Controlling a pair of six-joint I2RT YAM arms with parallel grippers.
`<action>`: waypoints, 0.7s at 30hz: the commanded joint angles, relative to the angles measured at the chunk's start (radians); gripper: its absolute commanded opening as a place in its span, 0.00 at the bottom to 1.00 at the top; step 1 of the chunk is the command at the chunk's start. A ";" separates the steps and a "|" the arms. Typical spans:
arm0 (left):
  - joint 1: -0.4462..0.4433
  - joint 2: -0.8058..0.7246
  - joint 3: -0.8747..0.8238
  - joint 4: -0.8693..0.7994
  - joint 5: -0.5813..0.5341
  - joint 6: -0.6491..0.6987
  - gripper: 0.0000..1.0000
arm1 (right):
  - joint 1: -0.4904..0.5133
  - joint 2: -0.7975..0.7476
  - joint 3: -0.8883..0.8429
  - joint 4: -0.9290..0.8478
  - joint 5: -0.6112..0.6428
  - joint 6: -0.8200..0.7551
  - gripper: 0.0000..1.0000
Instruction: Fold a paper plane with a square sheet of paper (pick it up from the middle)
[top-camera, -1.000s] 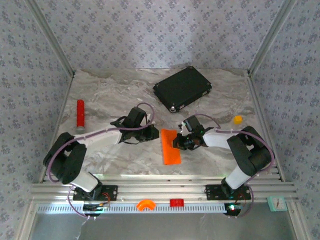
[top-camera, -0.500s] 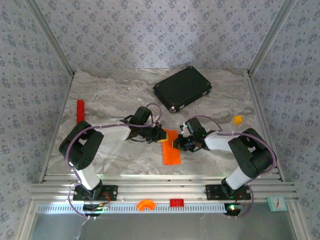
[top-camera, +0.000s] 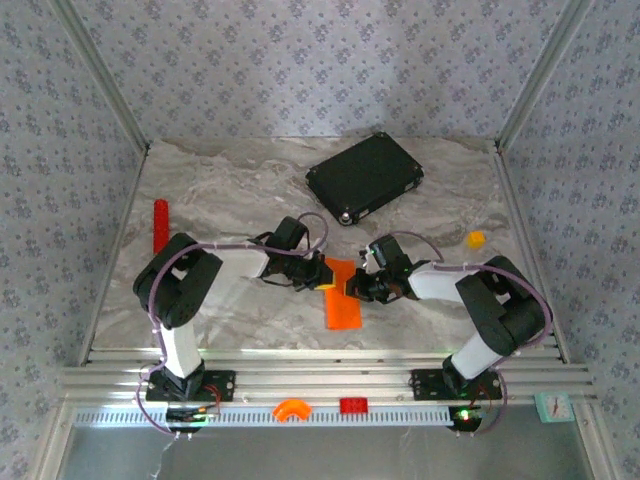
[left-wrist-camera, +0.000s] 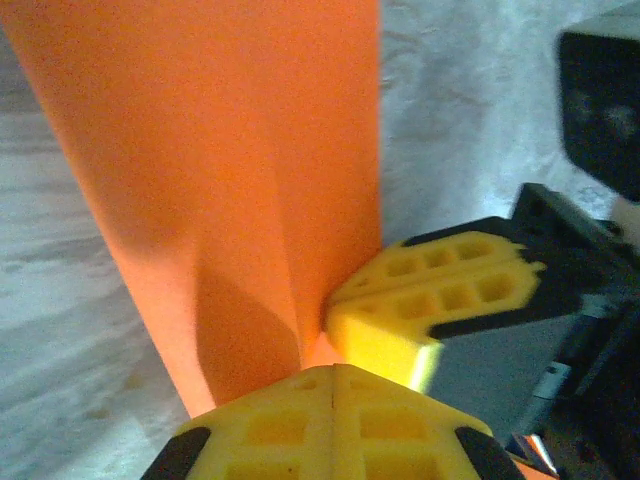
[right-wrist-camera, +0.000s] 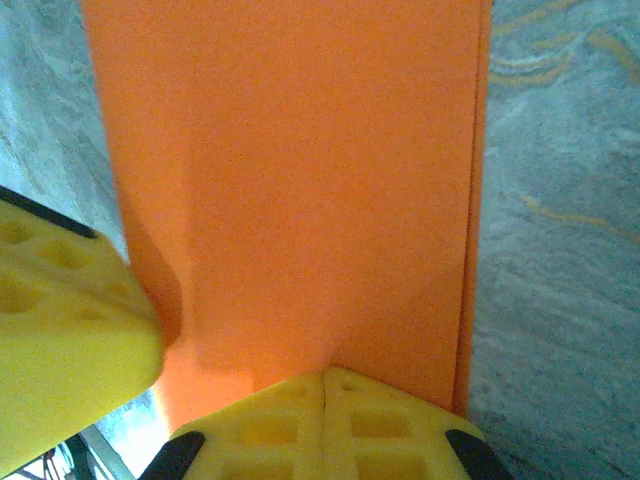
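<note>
The paper (top-camera: 342, 298) lies flat on the surface (top-camera: 220, 200) in the middle, between the two arms. The left end effector (top-camera: 325, 277) sits partway along its left edge. The right end effector (top-camera: 352, 289) is on its right edge, a little nearer the arms, so the two tips are close together over the strip.

In the left wrist view, the left end effector (left-wrist-camera: 335, 420) is clenched, its yellow pads pressed together at the paper's (left-wrist-camera: 230, 150) edge, with the right fingers (left-wrist-camera: 430, 300) just beside it, touching the paper's edge. The right end effector (right-wrist-camera: 325, 430) is clenched too, with its tips at the paper's (right-wrist-camera: 290, 180) edge. Whether either one pinches the sheet I cannot tell.

The paper is bright orange and folded into a narrow strip. A lengthwise crease shows, and along one long side the layered edges lie nearly flush.

A black case (top-camera: 364, 178) lies well beyond it.
</note>
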 joint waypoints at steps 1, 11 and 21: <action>0.022 0.045 -0.029 -0.072 -0.054 0.074 0.00 | 0.022 0.080 -0.047 -0.179 0.113 0.012 0.00; 0.033 -0.001 0.046 -0.268 -0.149 0.174 0.00 | 0.028 0.072 -0.047 -0.189 0.123 0.021 0.00; 0.037 0.047 0.170 -0.269 -0.100 0.193 0.00 | 0.028 0.057 -0.047 -0.192 0.128 0.028 0.00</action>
